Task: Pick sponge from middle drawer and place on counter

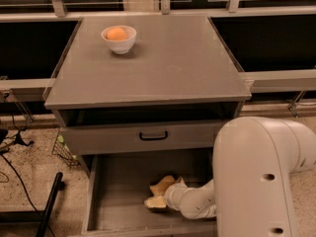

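Note:
The middle drawer (116, 194) is pulled out at the bottom of the cabinet, and its grey floor shows. My gripper (158, 193) reaches into it from the right and sits low over the floor, near the drawer's middle. Pale yellow shapes (161, 184) show at the gripper's tip. I cannot tell the sponge apart from the gripper's own parts there. The counter (168, 68) is the flat grey top of the cabinet, well above the gripper.
A white bowl (119, 39) holding an orange fruit stands at the counter's back left. A grey drawer front with a black handle (153, 136) hangs over the back of the open drawer. My large white arm link (256, 181) fills the lower right. A black pole (49, 204) leans on the floor at the left.

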You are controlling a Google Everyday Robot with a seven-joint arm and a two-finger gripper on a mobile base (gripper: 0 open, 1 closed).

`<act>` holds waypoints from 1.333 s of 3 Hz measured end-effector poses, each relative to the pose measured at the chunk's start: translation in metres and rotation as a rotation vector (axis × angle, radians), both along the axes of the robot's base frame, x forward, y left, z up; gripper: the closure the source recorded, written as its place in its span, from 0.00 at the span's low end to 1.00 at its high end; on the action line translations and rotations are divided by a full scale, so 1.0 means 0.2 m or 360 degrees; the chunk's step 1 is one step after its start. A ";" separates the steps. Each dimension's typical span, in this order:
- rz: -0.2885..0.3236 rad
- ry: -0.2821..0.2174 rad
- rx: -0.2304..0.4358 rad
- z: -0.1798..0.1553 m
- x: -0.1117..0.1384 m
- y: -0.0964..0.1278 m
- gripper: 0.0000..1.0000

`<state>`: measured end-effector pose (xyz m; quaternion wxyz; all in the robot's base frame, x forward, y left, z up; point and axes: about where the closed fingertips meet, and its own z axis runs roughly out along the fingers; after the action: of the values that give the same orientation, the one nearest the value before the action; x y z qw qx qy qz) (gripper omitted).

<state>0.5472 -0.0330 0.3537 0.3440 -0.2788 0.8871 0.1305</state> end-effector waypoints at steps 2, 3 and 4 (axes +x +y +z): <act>-0.0023 -0.0009 -0.0024 -0.03 0.01 -0.01 0.57; -0.0023 -0.0009 -0.0024 -0.03 0.01 -0.01 0.81; -0.0023 -0.0009 -0.0024 -0.01 0.01 -0.01 1.00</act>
<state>0.5497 -0.0352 0.3515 0.3453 -0.2755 0.8890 0.1204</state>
